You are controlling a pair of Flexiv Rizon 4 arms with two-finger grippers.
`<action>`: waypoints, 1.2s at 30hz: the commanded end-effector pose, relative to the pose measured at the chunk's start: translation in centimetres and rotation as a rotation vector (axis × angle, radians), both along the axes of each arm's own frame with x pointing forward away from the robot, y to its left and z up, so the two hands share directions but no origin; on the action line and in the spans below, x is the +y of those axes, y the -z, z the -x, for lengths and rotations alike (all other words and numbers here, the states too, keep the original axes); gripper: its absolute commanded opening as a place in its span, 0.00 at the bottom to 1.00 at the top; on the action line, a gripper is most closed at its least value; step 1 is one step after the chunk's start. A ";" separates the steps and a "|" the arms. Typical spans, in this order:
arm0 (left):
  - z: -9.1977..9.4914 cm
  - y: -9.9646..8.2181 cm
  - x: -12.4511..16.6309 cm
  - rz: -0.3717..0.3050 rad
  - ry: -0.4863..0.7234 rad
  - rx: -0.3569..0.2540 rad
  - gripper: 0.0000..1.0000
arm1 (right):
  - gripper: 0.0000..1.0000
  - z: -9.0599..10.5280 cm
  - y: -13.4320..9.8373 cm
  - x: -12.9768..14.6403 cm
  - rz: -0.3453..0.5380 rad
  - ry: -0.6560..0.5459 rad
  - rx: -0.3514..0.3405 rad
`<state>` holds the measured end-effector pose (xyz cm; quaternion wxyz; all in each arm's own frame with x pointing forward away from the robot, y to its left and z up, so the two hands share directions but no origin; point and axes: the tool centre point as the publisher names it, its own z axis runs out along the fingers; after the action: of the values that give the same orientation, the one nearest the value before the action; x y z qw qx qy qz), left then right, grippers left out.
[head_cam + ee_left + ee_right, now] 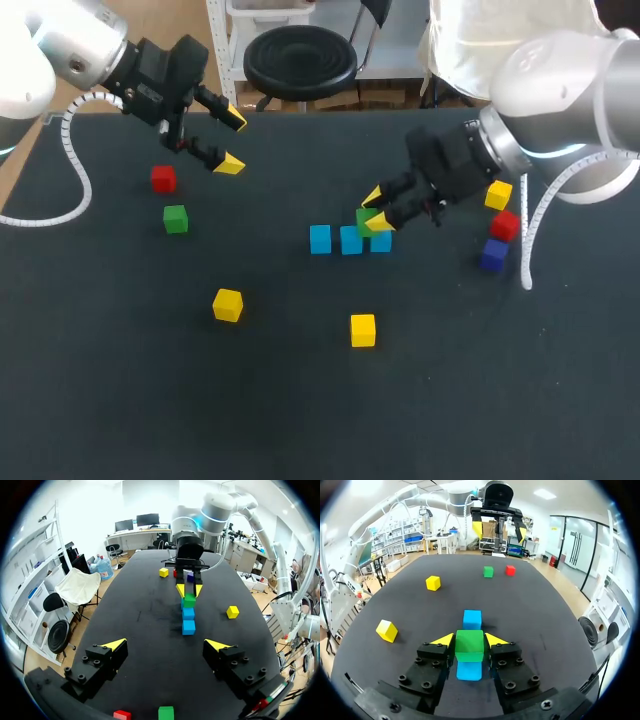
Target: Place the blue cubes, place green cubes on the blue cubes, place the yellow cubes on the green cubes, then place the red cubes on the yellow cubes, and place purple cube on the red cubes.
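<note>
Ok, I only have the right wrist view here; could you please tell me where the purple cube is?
Observer: Head view shows the purple cube on the table beside the right arm, behind your camera.
Operator: Anything next to it?
Observer: A red cube sits close beside it, a yellow cube just past that.
Operator: And how many blue cubes are in the row?
Observer: Three; the green cube in the right gripper hides the middle one from you.

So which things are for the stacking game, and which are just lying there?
For the job:
- row of three small blue cubes
- green cube held in the right gripper
- second green cube
- three yellow cubes
- two red cubes
- dark purple cube

Just there:
- black table top under them
- left gripper, open, holding nothing
</note>
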<state>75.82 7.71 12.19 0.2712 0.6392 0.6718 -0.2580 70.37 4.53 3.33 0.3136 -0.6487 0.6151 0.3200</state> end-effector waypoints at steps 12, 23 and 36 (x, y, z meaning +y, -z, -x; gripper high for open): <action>0.0 0.0 0.0 -0.001 0.001 -0.001 1.00 | 0.00 0.7 -0.7 0.0 -0.006 0.010 -0.022; 0.0 0.0 0.0 -0.001 0.001 -0.001 1.00 | 0.00 1.1 -0.3 0.1 -0.009 0.014 -0.015; 0.0 0.0 0.0 -0.001 0.001 -0.001 1.00 | 0.73 0.5 -0.2 0.2 -0.005 0.000 -0.002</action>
<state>75.82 7.71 12.19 0.2712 0.6392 0.6718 -0.2580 69.55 4.70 3.52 0.3174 -0.6475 0.6152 0.3185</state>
